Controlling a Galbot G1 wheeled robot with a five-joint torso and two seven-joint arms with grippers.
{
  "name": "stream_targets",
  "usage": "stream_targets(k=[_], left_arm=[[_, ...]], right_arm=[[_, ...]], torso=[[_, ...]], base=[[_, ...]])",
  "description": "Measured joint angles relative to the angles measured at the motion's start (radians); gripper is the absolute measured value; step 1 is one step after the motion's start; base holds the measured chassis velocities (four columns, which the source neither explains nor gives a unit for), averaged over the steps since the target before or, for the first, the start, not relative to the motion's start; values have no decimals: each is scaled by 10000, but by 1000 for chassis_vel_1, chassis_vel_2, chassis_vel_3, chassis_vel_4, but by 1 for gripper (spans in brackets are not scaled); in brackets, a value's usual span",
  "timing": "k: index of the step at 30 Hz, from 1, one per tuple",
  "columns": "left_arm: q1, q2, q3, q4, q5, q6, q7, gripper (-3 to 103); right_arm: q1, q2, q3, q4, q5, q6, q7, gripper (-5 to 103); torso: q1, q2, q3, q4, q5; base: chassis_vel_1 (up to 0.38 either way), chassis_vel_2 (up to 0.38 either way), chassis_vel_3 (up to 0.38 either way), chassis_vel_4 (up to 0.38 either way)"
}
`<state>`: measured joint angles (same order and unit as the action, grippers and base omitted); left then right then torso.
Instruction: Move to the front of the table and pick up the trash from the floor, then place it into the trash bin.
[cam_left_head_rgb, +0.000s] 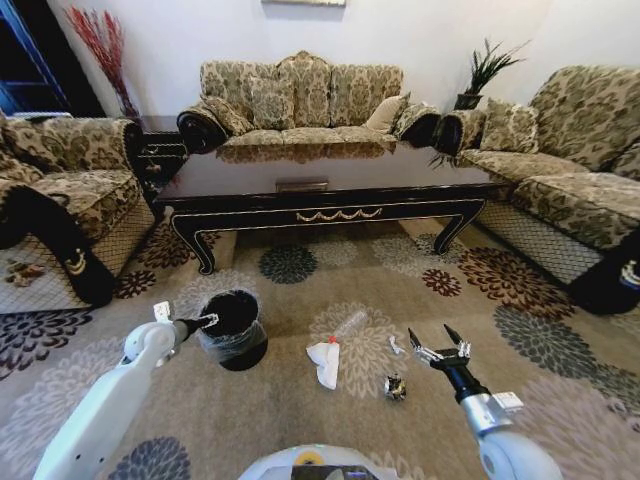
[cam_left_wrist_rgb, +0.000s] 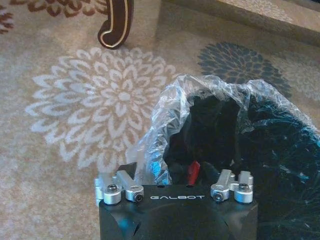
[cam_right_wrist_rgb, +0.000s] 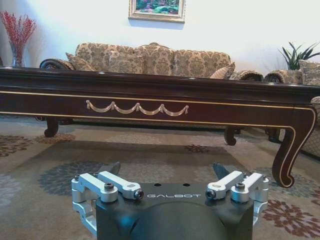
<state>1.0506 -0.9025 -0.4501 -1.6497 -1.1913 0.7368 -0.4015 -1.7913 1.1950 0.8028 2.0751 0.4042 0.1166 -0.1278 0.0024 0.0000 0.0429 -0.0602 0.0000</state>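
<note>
On the beige flower-patterned carpet (cam_left_head_rgb: 300, 400), the right gripper (cam_left_head_rgb: 437, 345) hovers low with its 2 fingers spread apart and empty, near a tiny dark shiny scrap (cam_left_head_rgb: 395, 387), a crumpled white paper wad (cam_left_head_rgb: 325, 361) and a clear plastic bottle (cam_left_head_rgb: 349, 325). The left gripper (cam_left_head_rgb: 205, 322) sits at the rim of the small round black bin with a clear liner (cam_left_head_rgb: 233, 330); its fingers are parted. Beyond stands the glossy dark wood coffee table (cam_left_head_rgb: 330, 180).

— What sort of place is this?

— A home, a living room. Beyond my right pincer (cam_right_wrist_rgb: 167, 172) stands a low dark wooden table (cam_right_wrist_rgb: 150, 95) with a gold ornament, and behind it a sofa (cam_left_head_rgb: 300, 100) with patterned cloth.

— More seats?

— Yes, the same kind on both sides of me. Under my pincers is a flowered carpet (cam_left_head_rgb: 300, 400). Farther, past the sofa, a framed picture (cam_right_wrist_rgb: 157, 9) hangs on a white wall, with a green plant (cam_left_head_rgb: 487, 68) in the corner.
</note>
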Motion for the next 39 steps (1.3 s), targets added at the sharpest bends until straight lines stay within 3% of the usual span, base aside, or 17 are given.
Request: stream_targets(k=[2,4,5,10,14,16,17,20,30,35,39], left_arm=[[2,-12,37,14,-63,-2,-41,70],[18,-12,52,21,-57,-3,-67,70],[47,-13,65,31,-35,-6,-111,58],[59,-38,45,2,-78,-12,-169,47],[95,35,-6,-152,-126,-12,-382,26],[119,55,-25,-152,-126,-12,-418,26],[170,97,-72,-152,-127,-14,-436,15],[297,202,-164,-161,-119,-13,-443,6],[804,786,-612,-691,83,-5,-513,2],[1649,1971,-1253,-2136,-338,-4,-820,2],[1649,1971,-1253,-2136,-338,-4,-820,2]], right_arm=[[-3,0,15,-34,5,0,7,100],[-4,1,26,-49,10,0,12,100],[-7,3,31,-71,56,0,26,100],[16,5,21,-98,163,-16,76,100],[137,48,-79,-211,174,-28,194,100],[148,48,-90,-241,175,-28,199,100],[160,41,-98,-289,175,-26,201,100],[209,6,-116,-376,185,-18,205,100],[412,-67,-277,-550,46,-75,370,100],[600,-243,-473,-946,-195,-756,820,100],[600,-243,-473,-946,-195,-756,820,100]], torso=[[0,0,0,0,0],[0,0,-1,0,0],[0,0,-1,2,1],[0,0,0,5,1],[0,0,-1,-1,1],[0,0,-1,-1,0],[0,0,-1,-1,-2],[0,0,-1,-1,-1],[0,-1,0,0,-2],[0,0,-1,1,1],[0,0,-1,1,1]], base=[[0,0,0,0],[0,0,0,0],[0,0,0,0],[0,0,0,0],[0,0,0,0],[0,0,0,0],[0,0,0,0],[0,0,0,0],[0,0,0,0],[0,0,0,0],[0,0,0,0]])
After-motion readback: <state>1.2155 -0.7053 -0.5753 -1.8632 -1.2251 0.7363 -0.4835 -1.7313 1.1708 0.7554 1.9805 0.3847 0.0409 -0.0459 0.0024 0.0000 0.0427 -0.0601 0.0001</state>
